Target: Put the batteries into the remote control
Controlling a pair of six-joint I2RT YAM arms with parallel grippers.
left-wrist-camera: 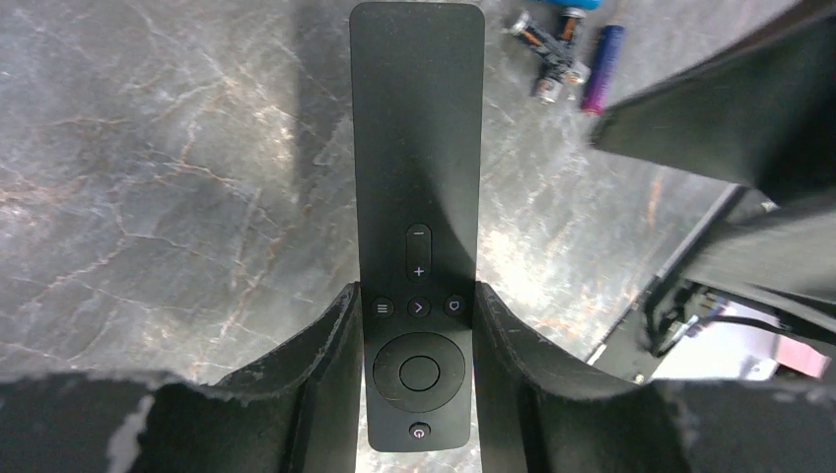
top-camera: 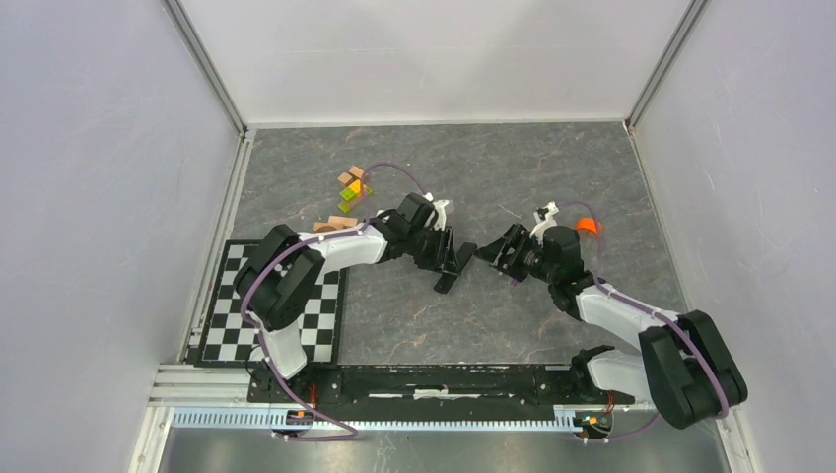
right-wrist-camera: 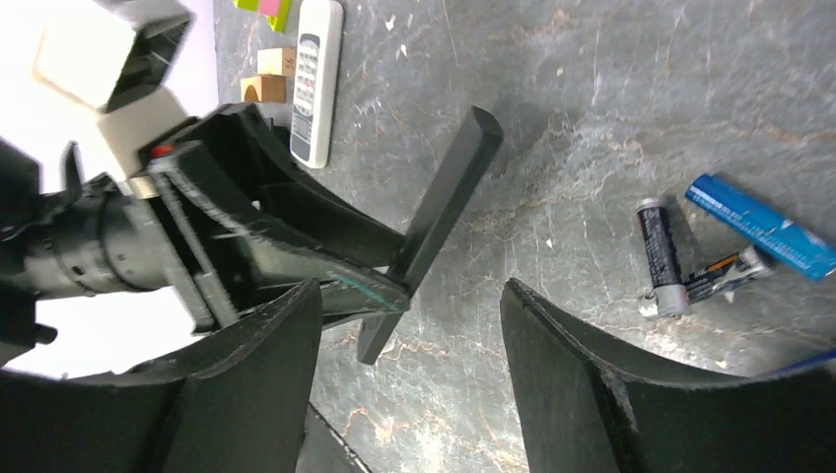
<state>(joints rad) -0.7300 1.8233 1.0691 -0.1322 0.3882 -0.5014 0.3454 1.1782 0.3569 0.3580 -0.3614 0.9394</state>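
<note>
Blue battery (right-wrist-camera: 759,227) near right pincer (right-wrist-camera: 409,296), untouched

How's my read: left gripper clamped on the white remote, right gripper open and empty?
Wrong remote. The left wrist view shows the left gripper clamped on the slim black remote; the white remote lies free. The right gripper is open and empty.

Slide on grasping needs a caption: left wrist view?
Left gripper clamps a slim black remote; batteries lie on the grey table beyond its far end.
</note>
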